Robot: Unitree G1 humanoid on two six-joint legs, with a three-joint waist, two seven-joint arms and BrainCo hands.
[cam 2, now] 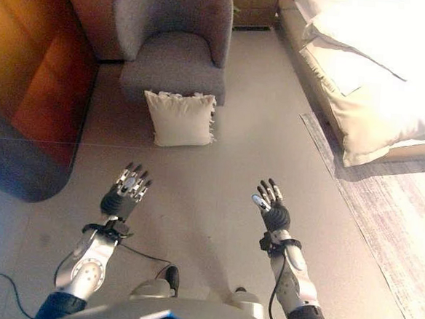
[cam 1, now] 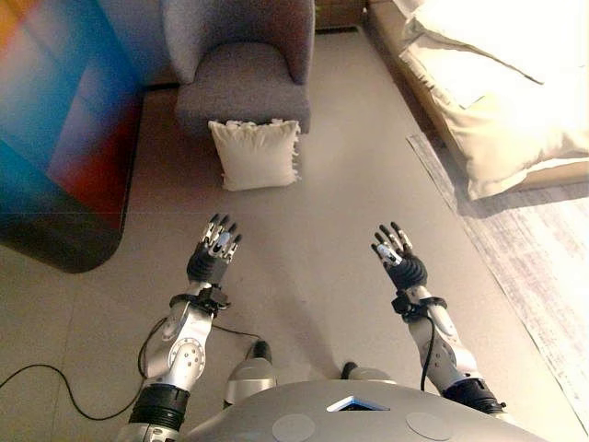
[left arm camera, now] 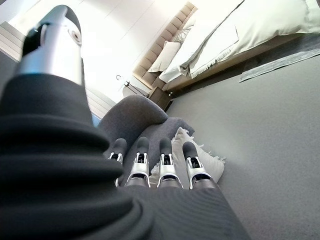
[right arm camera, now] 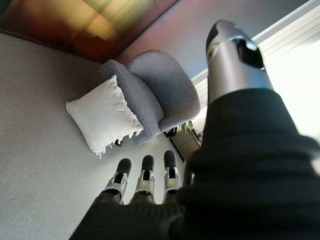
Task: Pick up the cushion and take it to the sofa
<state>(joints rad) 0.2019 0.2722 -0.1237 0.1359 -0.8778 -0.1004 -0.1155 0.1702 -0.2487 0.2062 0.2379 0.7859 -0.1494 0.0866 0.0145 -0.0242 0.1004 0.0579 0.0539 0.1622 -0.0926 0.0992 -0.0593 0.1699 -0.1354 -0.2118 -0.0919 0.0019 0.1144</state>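
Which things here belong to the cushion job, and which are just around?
Job: cushion standing on the floor against the grey armchair; left hand and right hand, both open, empty.
Around: bed, rug.

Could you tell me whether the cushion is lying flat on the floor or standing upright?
Upright: the cushion stands on its lower edge on the floor, leaning against the front of the grey armchair.

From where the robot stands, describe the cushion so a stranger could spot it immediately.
Find the grey armchair ahead, left of the bed. On the floor, leaning against its front, stands the cushion: a cream square with frilled edges, the only pale thing beside that chair.
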